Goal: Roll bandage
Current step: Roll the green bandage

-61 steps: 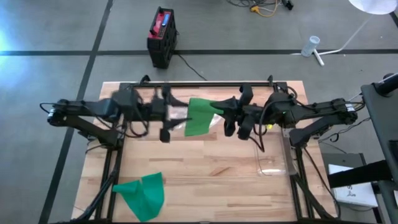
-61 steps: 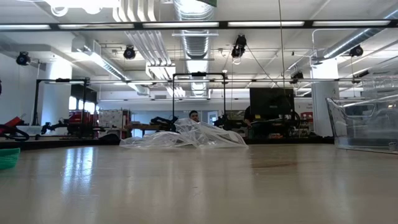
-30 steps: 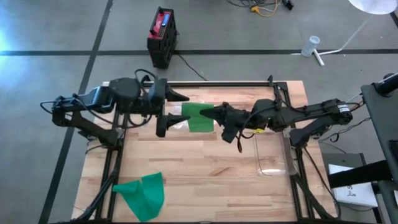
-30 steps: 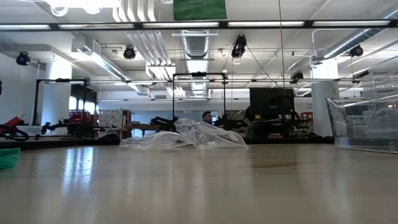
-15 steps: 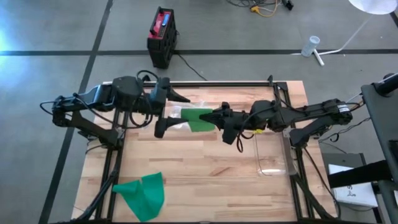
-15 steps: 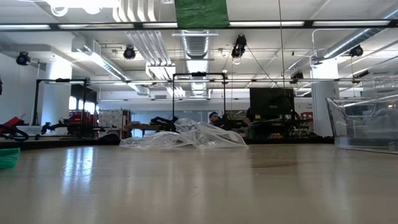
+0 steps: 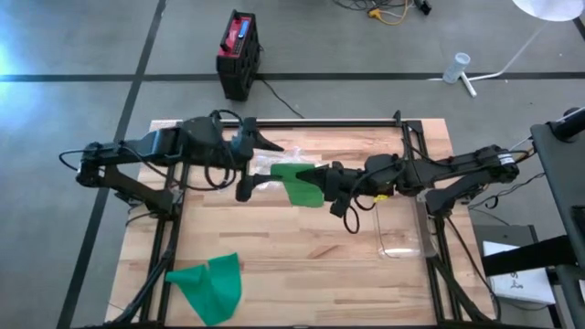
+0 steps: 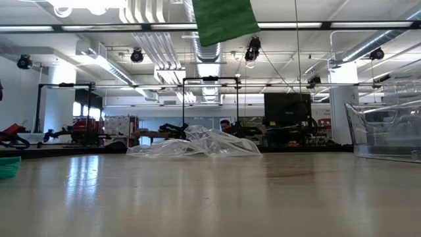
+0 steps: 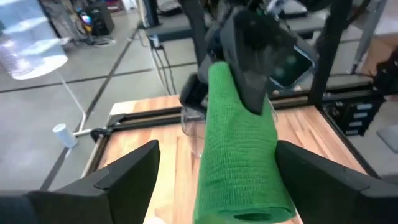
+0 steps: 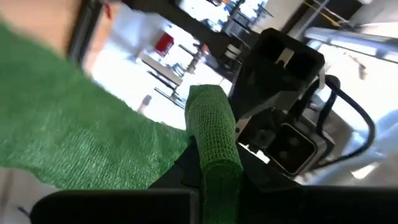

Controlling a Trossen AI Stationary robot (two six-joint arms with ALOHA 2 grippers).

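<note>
The green bandage (image 9: 239,155) is showing a matt, rough, woven elastic cloth. The counter (image 7: 302,247) is looking like pale wood planks with a smooth, softly reflecting finish. A crumpled wrapper (image 8: 197,145) is gleaming as clear glossy plastic. The clear bin (image 8: 388,128) is looking like smooth transparent plastic.

green bandage (image 7: 298,181), pale wooden table (image 7: 302,256)

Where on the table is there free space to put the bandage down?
Bare wood lies mid-table, between the spare green bandage at the front left corner and the clear box on the right. The back is crowded: both arms, the held bandage, a crumpled plastic bag.
</note>
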